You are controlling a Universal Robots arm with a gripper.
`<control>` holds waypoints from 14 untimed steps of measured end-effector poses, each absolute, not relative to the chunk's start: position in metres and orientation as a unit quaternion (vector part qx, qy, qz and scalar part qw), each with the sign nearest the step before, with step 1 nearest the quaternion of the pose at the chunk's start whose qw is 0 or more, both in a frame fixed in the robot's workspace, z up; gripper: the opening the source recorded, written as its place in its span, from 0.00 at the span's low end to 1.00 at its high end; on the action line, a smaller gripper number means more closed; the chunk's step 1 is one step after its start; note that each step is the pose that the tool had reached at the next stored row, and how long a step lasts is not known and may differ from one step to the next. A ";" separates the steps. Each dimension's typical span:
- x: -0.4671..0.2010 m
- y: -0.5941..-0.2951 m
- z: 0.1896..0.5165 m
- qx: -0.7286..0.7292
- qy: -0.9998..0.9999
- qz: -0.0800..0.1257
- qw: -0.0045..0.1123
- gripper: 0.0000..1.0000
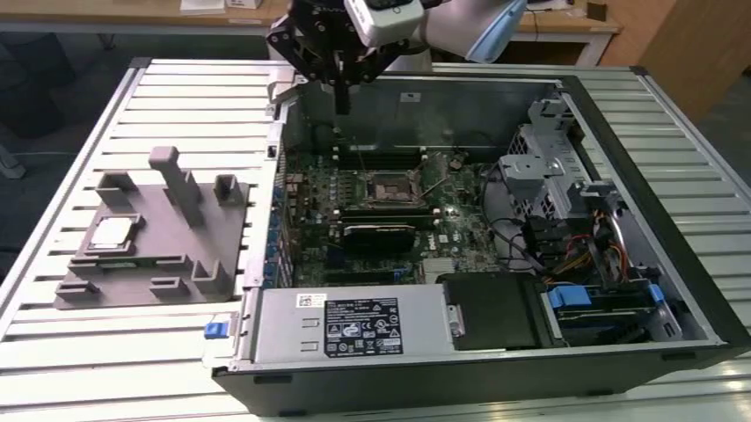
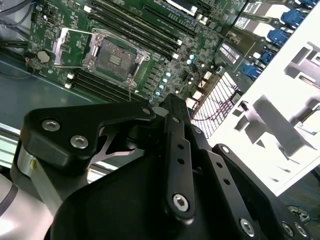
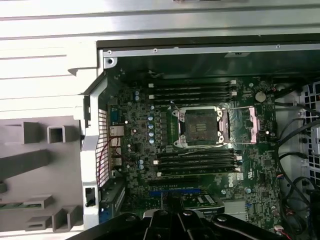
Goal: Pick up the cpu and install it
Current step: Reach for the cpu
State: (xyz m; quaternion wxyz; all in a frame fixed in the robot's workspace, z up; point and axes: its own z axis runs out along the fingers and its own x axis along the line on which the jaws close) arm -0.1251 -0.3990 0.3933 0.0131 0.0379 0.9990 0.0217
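The cpu point(image 1: 112, 233), a small silvery square chip, lies flat on the grey plastic holder point(image 1: 153, 255) at the exterior view's left, outside the computer case. My gripper point(image 1: 341, 101) hangs over the far wall of the open case, well away from the cpu, its fingers pressed together with nothing between them. On the green motherboard sits the dark socket point(image 1: 388, 186), its hollow centre bare and its metal retaining frame swung open in both wrist views, socket point(image 2: 112, 57) and socket point(image 3: 200, 125). The black gripper body point(image 2: 172, 165) blocks the near part of the second wrist view.
The open computer case point(image 1: 657, 202) holds a silver power supply box point(image 1: 352, 325), drive cages and cable bundles point(image 1: 564, 237) at the exterior view's right. Memory slots point(image 3: 192, 92) flank the socket. Everything rests on a slatted metal table point(image 1: 70, 158).
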 end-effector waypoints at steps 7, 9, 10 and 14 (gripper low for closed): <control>-0.130 -0.399 0.393 0.038 0.999 0.022 0.013 0.11; -0.131 -0.399 0.393 0.038 0.999 0.022 0.013 0.11; -0.132 -0.399 0.393 0.038 0.999 0.022 0.013 0.11; -0.134 -0.399 0.393 0.038 0.999 0.022 0.013 0.11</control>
